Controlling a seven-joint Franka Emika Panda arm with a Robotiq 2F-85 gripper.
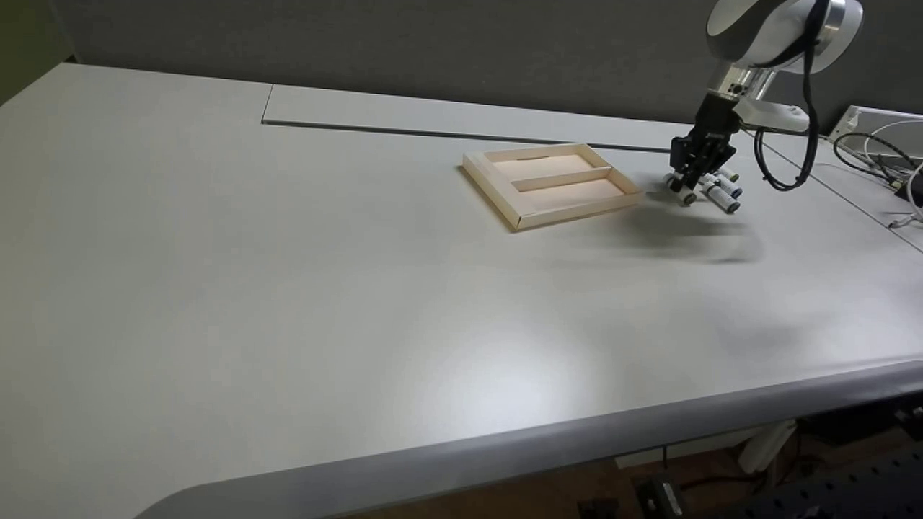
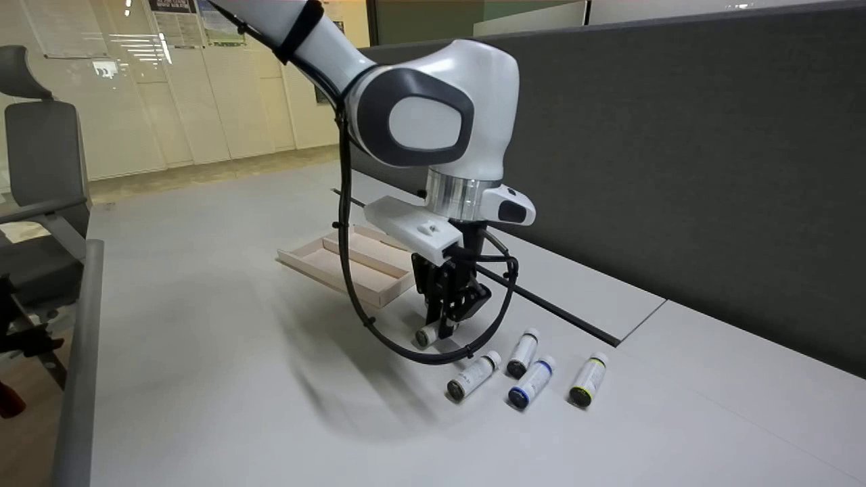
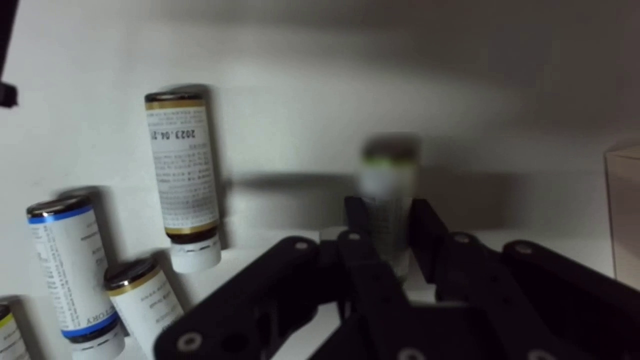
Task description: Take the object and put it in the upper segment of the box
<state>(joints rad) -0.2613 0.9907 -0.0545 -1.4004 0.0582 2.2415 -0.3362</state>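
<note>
The object is a small white-labelled bottle with a dark end and a greenish band, blurred in the wrist view [image 3: 387,182]. My gripper [image 3: 385,212] has both fingers against its sides. The bottle's end also shows under the gripper [image 2: 443,328] in the exterior views [image 2: 425,336] [image 1: 687,197]. I cannot tell whether it touches the table. The box is a shallow pale wooden tray with a divider, beside the gripper in both exterior views [image 1: 492,186] [image 2: 325,276]. Only its edge shows at the right of the wrist view [image 3: 625,215]. Both box compartments look empty.
Several similar bottles lie close by on the table, with a gold-banded one [image 3: 184,165], a blue-banded one [image 3: 75,270] and a yellow-banded one [image 2: 588,380]. A grey partition [image 2: 676,169] stands along the table's back. Cables [image 1: 876,155] lie at the right end.
</note>
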